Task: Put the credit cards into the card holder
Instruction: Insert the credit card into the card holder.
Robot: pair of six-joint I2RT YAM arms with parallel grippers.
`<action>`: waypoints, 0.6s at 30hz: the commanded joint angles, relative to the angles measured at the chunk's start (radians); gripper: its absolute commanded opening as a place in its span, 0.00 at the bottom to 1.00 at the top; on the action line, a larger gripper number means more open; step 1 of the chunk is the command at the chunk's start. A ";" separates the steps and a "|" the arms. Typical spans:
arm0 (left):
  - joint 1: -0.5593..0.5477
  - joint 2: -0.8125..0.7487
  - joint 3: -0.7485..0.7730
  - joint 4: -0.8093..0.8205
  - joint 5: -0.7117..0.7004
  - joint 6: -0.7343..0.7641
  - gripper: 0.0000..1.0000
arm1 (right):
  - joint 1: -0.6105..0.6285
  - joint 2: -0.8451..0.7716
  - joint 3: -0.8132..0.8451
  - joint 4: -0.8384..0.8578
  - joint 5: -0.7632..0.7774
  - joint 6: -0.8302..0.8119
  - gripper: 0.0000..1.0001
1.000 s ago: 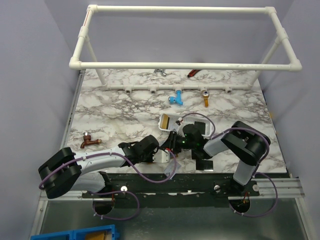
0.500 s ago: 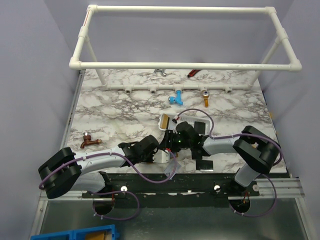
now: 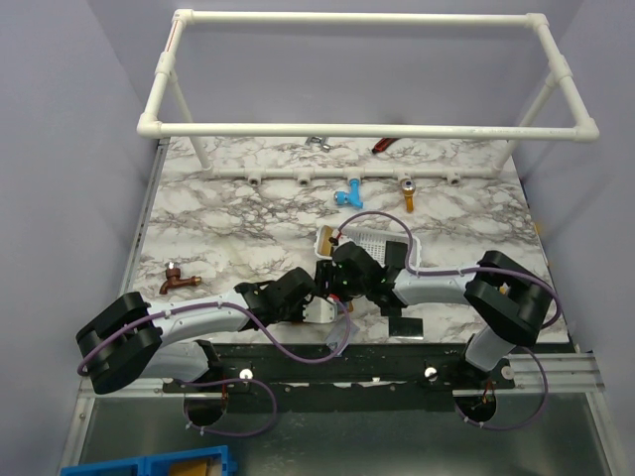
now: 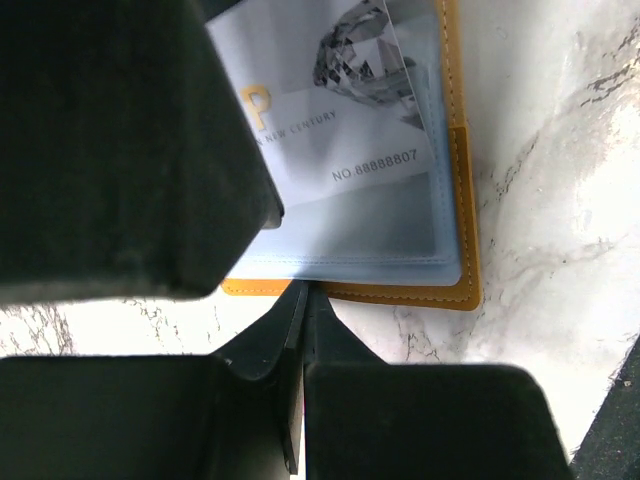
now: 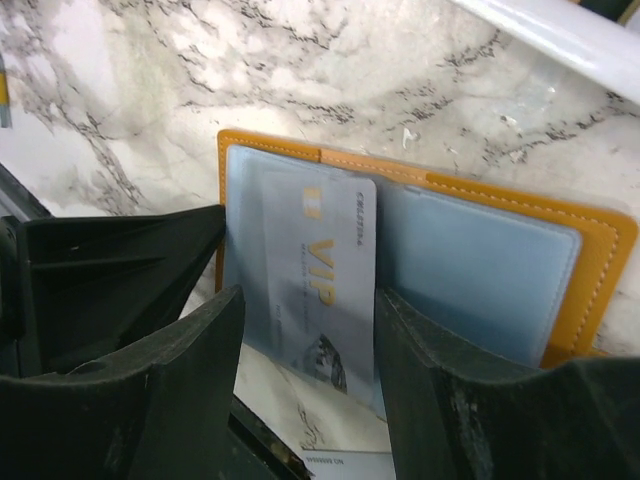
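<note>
The orange card holder lies open on the marble, clear sleeves up, near the front edge. A silvery-white credit card marked VIP sits part way in a sleeve; its number end shows in the left wrist view. My right gripper is open, one finger on each side of that card. My left gripper is shut with its tips at the holder's near edge; I cannot tell whether it pinches it. Two black credit cards lie to the right.
A white mesh basket stands just behind the grippers, something yellowish at its left end. A brass tap lies at the left. A blue fitting and a brass one lie under the white pipe frame.
My right gripper has turned above the card holder and its jaws have widened. The basket behind it is still partly covered. The left arm has stayed put.
</note>
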 commanded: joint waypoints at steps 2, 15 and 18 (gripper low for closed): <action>-0.006 0.012 -0.013 -0.002 0.032 0.003 0.00 | 0.009 -0.018 0.003 -0.167 0.067 -0.046 0.58; -0.006 0.020 0.010 0.000 0.035 0.000 0.00 | 0.009 -0.102 -0.022 -0.127 -0.068 -0.116 0.43; -0.005 0.025 0.017 0.000 0.035 0.003 0.00 | 0.010 -0.079 -0.008 -0.111 -0.108 -0.131 0.42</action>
